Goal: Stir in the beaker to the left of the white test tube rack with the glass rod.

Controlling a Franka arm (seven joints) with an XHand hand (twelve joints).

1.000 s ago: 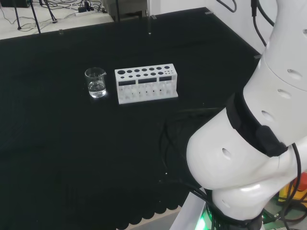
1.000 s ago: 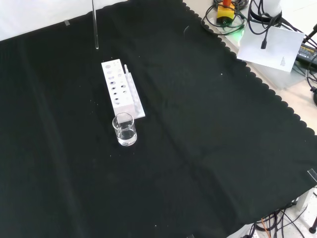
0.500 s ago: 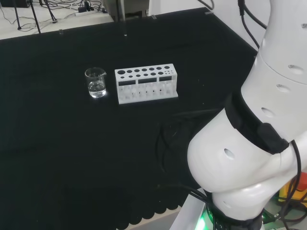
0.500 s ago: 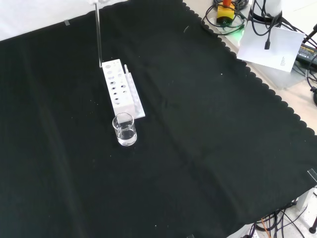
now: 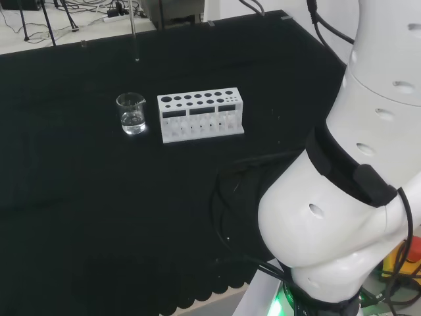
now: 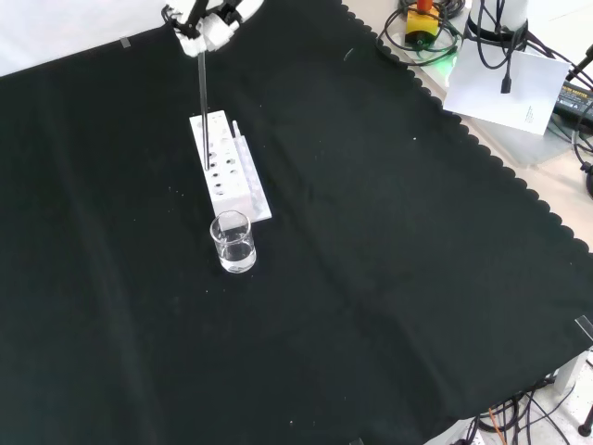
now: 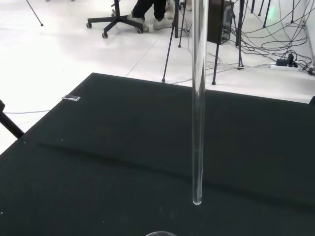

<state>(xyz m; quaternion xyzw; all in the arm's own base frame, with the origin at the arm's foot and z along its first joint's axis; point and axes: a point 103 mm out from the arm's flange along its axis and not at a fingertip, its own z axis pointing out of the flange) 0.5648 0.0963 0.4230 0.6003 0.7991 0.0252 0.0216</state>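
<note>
Fingers of the black and white hand: pinched on a clear glass rod, hanging upright. Small clear glass beaker, holding clear liquid: beside the white test tube rack, clear of the rod.

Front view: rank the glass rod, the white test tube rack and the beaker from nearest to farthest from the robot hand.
1. Glass rod, hanging from the robot hand at the top.
2. White test tube rack, partly behind the rod's tip in this view.
3. Beaker, lowest, beyond the rack's near end.

- Your glass rod hangs upright above the tabletop.
- Your beaker, holding some clear liquid, stands just beside the white rack's end.
</note>
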